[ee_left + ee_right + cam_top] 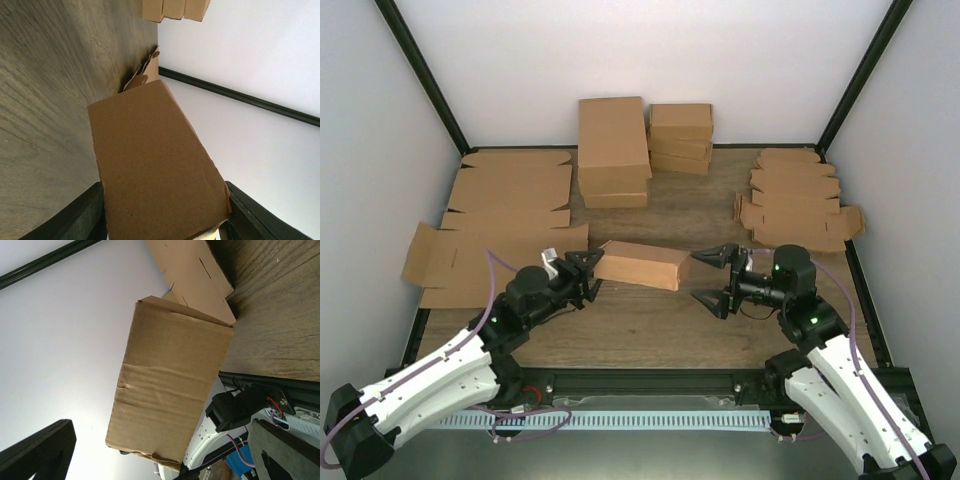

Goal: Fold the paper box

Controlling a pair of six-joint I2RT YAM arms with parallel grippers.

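The paper box (642, 264) is a closed brown oblong held in the air above the middle of the wooden table (650, 330). My left gripper (588, 272) is shut on its left end. In the left wrist view the box (155, 165) fills the span between the two black fingers (75, 217), which press on its sides. My right gripper (713, 277) stands wide open just off the box's right end, touching nothing. The right wrist view looks along the box (170, 390), whose creased end sits ahead of the spread fingertips (45, 450).
Two stacks of folded brown boxes (613, 150) (680, 137) stand at the back. Large flat cardboard sheets (505, 205) cover the left side. A pile of flat die-cut pieces (795, 200) lies at the right. White walls and black frame posts enclose the table.
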